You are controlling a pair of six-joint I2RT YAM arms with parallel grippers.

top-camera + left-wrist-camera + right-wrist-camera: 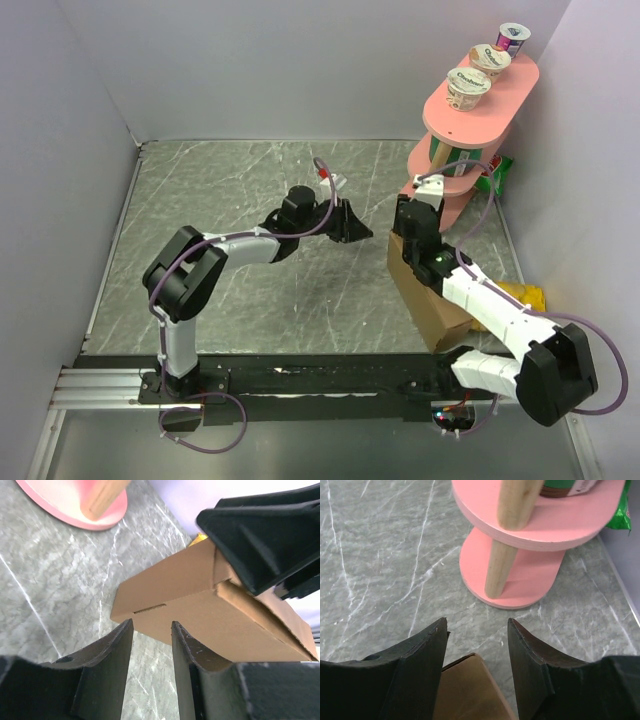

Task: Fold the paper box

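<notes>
1 paper box (422, 302), long axis running near-right to far-left.

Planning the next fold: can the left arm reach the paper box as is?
Probably yes: the left gripper faces the paper box side-on across bare table; the right gripper sits further along it.

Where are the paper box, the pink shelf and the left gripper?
paper box (215, 622), left wrist view, middle of cardboard face
pink shelf (535, 580), right wrist view, bottom board
left gripper (152, 622), left wrist view, between its fingertips
</notes>
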